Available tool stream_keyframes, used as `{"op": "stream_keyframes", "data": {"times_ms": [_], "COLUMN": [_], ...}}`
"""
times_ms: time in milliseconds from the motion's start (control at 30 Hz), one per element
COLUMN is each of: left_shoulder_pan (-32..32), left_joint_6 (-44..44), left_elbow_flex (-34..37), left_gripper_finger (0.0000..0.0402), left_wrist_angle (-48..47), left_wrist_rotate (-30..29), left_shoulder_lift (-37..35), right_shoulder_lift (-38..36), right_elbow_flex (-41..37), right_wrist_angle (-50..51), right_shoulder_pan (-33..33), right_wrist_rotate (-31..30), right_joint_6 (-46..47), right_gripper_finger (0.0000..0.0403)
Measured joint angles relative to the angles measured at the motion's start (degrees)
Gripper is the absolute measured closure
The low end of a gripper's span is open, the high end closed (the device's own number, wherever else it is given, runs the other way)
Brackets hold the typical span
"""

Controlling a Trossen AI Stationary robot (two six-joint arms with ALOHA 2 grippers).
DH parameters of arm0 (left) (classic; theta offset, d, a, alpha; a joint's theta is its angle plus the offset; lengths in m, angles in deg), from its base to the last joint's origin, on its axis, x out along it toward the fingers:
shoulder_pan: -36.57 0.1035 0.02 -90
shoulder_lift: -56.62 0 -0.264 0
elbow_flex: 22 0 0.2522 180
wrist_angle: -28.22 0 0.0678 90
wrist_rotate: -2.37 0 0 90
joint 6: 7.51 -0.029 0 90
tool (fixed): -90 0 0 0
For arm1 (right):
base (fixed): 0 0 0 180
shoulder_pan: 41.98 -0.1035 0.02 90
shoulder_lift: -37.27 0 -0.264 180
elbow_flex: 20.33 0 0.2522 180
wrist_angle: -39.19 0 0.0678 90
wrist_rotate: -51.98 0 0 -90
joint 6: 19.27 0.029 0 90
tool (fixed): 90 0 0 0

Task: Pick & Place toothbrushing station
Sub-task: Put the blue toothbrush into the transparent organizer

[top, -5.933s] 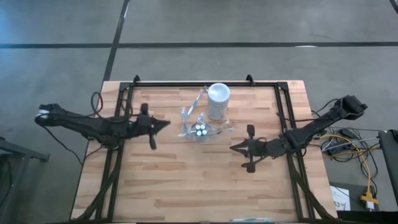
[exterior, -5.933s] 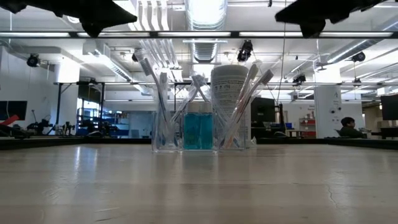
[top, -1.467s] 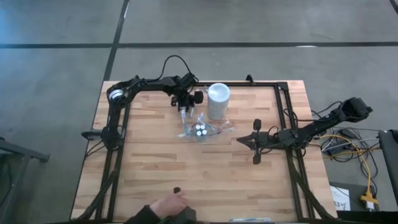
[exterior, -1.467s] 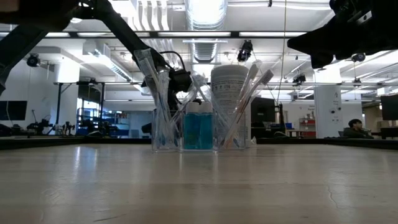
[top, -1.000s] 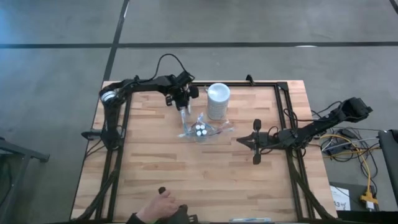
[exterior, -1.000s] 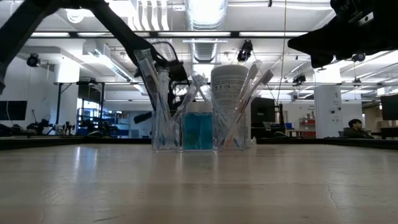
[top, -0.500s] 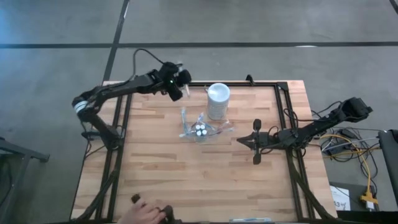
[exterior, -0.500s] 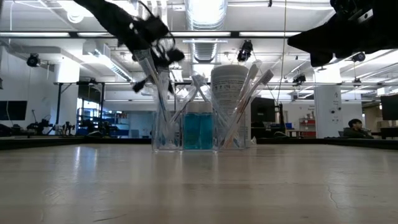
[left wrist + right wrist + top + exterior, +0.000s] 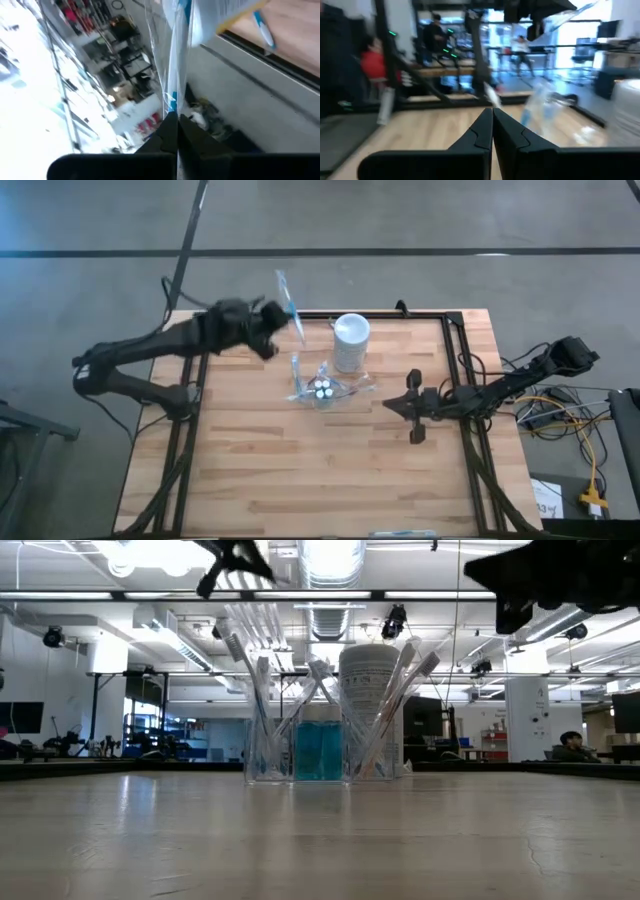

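Left gripper [image 9: 278,317] clamps a toothbrush [image 9: 288,302] above the table's [image 9: 300,470] far edge; right gripper [image 9: 392,404] waits right, fingers together.

A thin blue-white toothbrush [image 9: 287,302] hangs tilted over the table's far edge, at eleven o'clock from the white cup [image 9: 351,340]. The clear holder [image 9: 322,388], with brushes and teal tubes [image 9: 318,750], stands at the cup's seven o'clock.
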Motion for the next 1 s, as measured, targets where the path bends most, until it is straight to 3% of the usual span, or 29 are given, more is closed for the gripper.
{"op": "stream_keyframes", "data": {"times_ms": [133,367,533,733,1000], "left_shoulder_pan": [-13.5,-29.0,-33.0,-34.0,-33.2], "left_joint_6": [-0.7,0.8,-1.5,-4.7,-9.9], "left_elbow_flex": [0.0,0.0,0.0,-0.1,-0.7], "left_gripper_finger": [0.0401,0.0401,0.0401,0.0401,0.0401], "left_wrist_angle": [-0.2,5.4,13.0,17.6,24.7], "left_wrist_rotate": [-11.6,-17.3,-18.6,-18.1,-14.8], "left_shoulder_lift": [0.6,6.1,12.0,16.9,19.7], "right_shoulder_lift": [0.0,1.1,3.1,7.5,14.4], "right_elbow_flex": [0.5,5.1,9.8,16.5,23.2], "right_wrist_angle": [-1.5,0.6,3.9,9.4,16.0], "right_shoulder_pan": [0.1,0.1,0.1,1.1,8.0], "right_wrist_rotate": [8.4,14.3,16.9,15.4,14.7], "right_joint_6": [3.9,14.0,19.3,24.4,31.1], "right_gripper_finger": [0.0394,0.0378,0.0315,0.0228,0.0153]}}
